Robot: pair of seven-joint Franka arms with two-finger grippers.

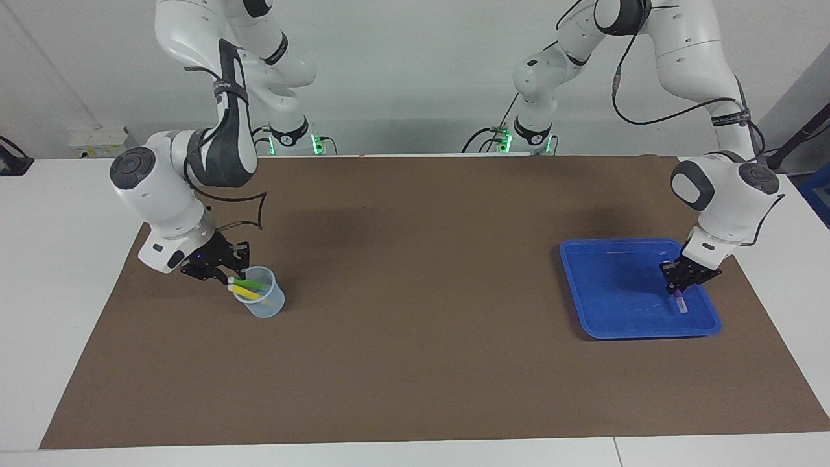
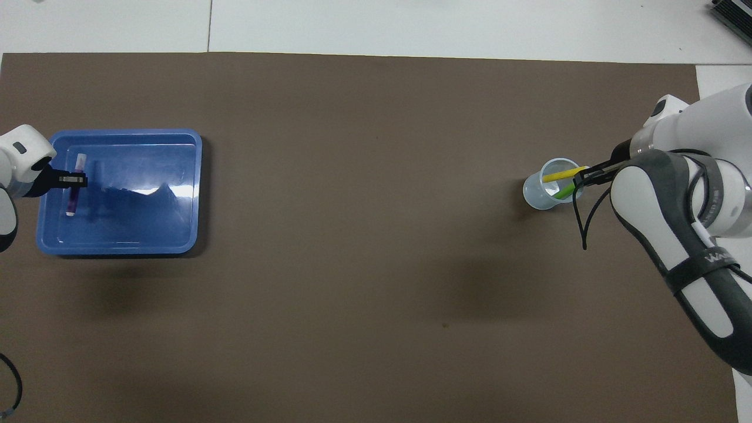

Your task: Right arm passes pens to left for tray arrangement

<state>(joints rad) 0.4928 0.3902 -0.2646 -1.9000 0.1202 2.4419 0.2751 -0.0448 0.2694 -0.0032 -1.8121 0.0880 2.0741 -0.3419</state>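
Observation:
A yellow pen [image 1: 249,294] and a green pen [image 1: 253,284] lean in a small translucent cup [image 1: 264,303] toward the right arm's end of the table. My right gripper [image 1: 224,275] sits at the pens' whitish upper ends; in the overhead view the right gripper [image 2: 581,176] covers the tip of the yellow pen [image 2: 558,175]. The blue tray [image 1: 603,311] lies toward the left arm's end. Low over it, my left gripper [image 1: 677,288] is shut on the purple pen [image 1: 680,303], which slants down to the tray floor.
A brown mat [image 1: 415,324] covers most of the white table. The right arm's black cable [image 2: 581,223] loops down beside the cup [image 2: 543,194]. Mat stretches between the cup and the tray [image 2: 147,223].

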